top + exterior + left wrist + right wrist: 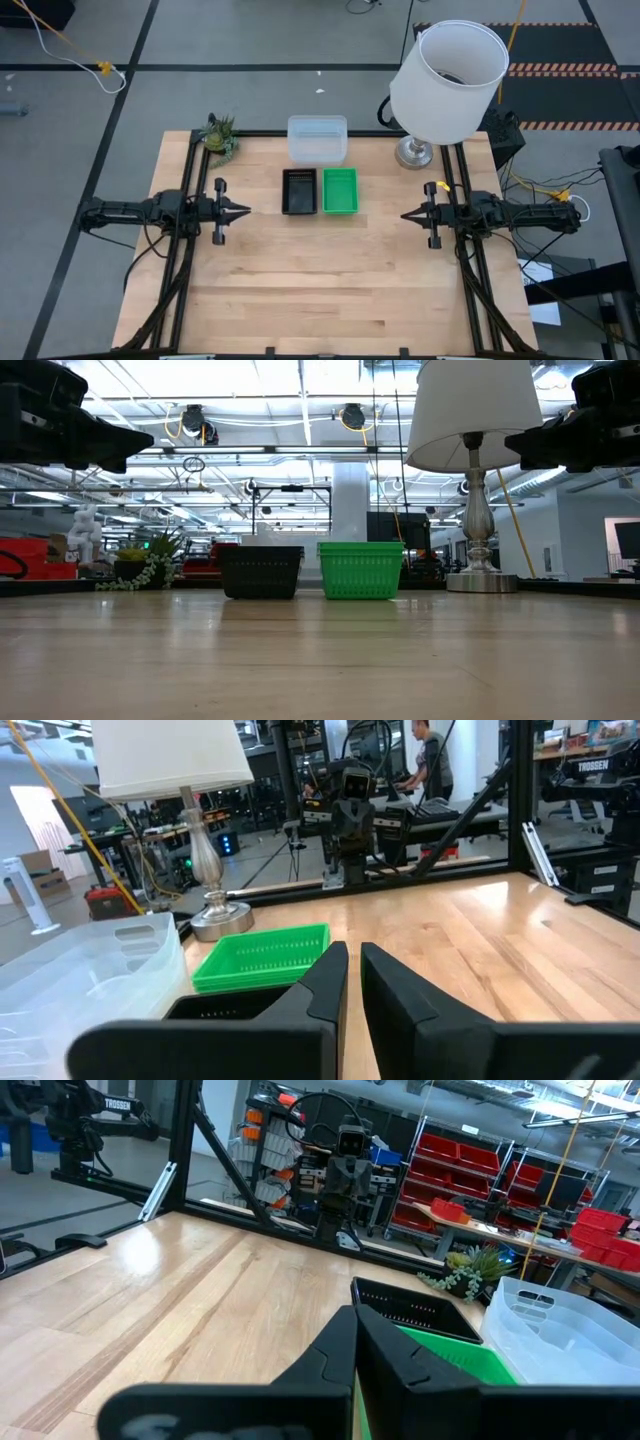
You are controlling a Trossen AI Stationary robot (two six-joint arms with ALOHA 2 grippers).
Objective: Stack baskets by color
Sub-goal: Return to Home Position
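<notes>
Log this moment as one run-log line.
black basket beside green basket | clear basket behind | left gripper, right gripper apart, empty

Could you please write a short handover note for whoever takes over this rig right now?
Left hand: nearly shut, empty, at the table's left side.
Right hand: shut, empty, at the right side.
Black basket and green basket sit side by side mid-table; clear basket just behind them, by the lamp.
Done: each colour shows as a single pile; the count per pile can't be confirmed.
Left: probably nothing; check the counts.
</notes>
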